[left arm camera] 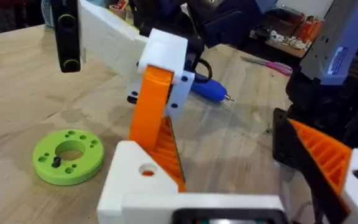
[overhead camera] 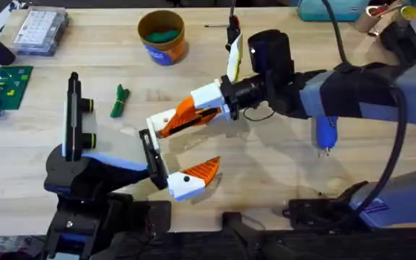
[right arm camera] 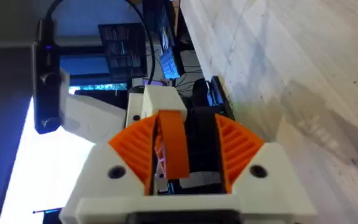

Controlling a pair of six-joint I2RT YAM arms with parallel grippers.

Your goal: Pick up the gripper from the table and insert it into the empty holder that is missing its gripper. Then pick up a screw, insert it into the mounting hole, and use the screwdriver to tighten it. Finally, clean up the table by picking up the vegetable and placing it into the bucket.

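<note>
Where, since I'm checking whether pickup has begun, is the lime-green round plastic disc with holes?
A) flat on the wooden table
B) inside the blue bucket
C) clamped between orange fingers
A: the lime-green disc lies flat on the wooden table, with nothing gripping it.

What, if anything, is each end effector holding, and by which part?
Right end effector holds nothing; left end effector holds nothing.

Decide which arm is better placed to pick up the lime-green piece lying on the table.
Left, probably. The lime-green piece lies flat on the table just beside the open left gripper, while the right gripper is tilted sideways.
</note>
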